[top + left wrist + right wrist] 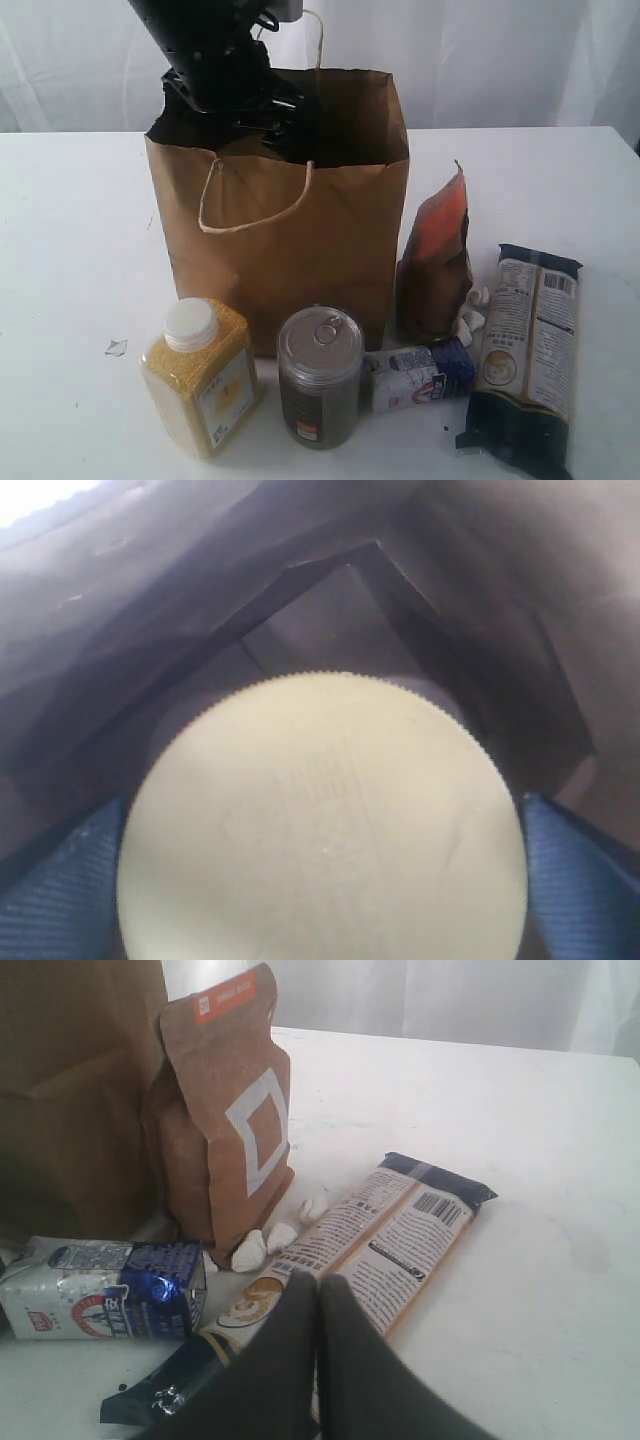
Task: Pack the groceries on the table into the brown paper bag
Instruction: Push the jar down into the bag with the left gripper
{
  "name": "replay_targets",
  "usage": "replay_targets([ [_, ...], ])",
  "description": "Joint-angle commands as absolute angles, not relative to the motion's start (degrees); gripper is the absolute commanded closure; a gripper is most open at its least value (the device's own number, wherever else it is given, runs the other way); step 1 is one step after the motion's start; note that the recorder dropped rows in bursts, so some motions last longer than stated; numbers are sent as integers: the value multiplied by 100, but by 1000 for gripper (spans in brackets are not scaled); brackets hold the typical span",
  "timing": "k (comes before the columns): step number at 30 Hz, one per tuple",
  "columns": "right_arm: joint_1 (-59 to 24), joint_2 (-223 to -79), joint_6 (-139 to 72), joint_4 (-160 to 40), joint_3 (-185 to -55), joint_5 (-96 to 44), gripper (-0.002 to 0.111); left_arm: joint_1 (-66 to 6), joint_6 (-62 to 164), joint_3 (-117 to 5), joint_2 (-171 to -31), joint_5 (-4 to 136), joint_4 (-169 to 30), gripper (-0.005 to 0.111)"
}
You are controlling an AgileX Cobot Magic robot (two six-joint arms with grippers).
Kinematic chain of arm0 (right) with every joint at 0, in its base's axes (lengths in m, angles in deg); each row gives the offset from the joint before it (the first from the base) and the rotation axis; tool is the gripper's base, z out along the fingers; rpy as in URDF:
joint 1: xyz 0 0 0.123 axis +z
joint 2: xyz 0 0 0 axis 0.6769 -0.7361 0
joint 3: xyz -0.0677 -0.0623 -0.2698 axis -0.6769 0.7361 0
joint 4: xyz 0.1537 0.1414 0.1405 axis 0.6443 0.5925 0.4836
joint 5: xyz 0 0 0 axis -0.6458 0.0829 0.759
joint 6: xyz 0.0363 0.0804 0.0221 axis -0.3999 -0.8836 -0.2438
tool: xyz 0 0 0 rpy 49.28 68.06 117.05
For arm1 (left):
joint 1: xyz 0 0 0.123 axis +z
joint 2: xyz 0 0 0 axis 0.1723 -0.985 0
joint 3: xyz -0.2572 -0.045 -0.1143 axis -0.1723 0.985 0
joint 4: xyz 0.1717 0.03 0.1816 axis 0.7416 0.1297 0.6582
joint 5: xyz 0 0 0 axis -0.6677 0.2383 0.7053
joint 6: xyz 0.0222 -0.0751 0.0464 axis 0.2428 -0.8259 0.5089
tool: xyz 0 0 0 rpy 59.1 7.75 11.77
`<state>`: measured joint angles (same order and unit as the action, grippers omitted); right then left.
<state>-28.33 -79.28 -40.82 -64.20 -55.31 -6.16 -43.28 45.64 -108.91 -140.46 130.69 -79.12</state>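
Clear jar with olive-gold lid (322, 810): inside brown paper bag (300, 250), between left gripper's (322, 880) spread blue pads (60, 890); contact unclear, body hidden. Right gripper (318, 1295): fingers pressed together.

The paper bag (300, 250) stands on the tabletop (70, 250) with the jar (320, 820) inside it. Before the bag, from its left corner to its right, are the grain bottle (200, 375), the pull-tab can (320, 380) and the small packet (415, 373), which lies on its side. Just right of the bag stands the pouch (437, 260), and farther right of the bag lies the pasta packet (527, 350).
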Motion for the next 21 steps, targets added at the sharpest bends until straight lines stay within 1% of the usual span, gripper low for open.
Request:
replay_targets([
  [1,-2832,-7896,-4080,-6474,-5503,-633,108,-4327,4464,-10896,-13935,13468,-8034,10],
  [2,-2832,-7896,-4080,-6474,-5503,-633,108,-4327,4307,-10896,-13935,13522,-8031,1],
  [8,-2832,-7896,-4080,-6474,-5503,-633,108,-4327,4246,-10896,-13935,13589,-8124,1],
  [10,-2832,-7896,-4080,-6474,-5503,-633,108,-4327,4115,-10896,-13895,13589,-7845,1],
  [13,-2832,-7896,-4093,-6462,-5503,-633,108,-4302,4142,-10908,-13786,13589,-8246,2],
  [15,-2832,-7896,-4093,-6462,-5503,-633,108,-4324,4185,-10921,-13704,13589,-7800,2],
  [21,-2832,-7896,-4093,-6462,-5503,-633,108,-4324,4273,-10929,-13642,13589,-7844,2],
])
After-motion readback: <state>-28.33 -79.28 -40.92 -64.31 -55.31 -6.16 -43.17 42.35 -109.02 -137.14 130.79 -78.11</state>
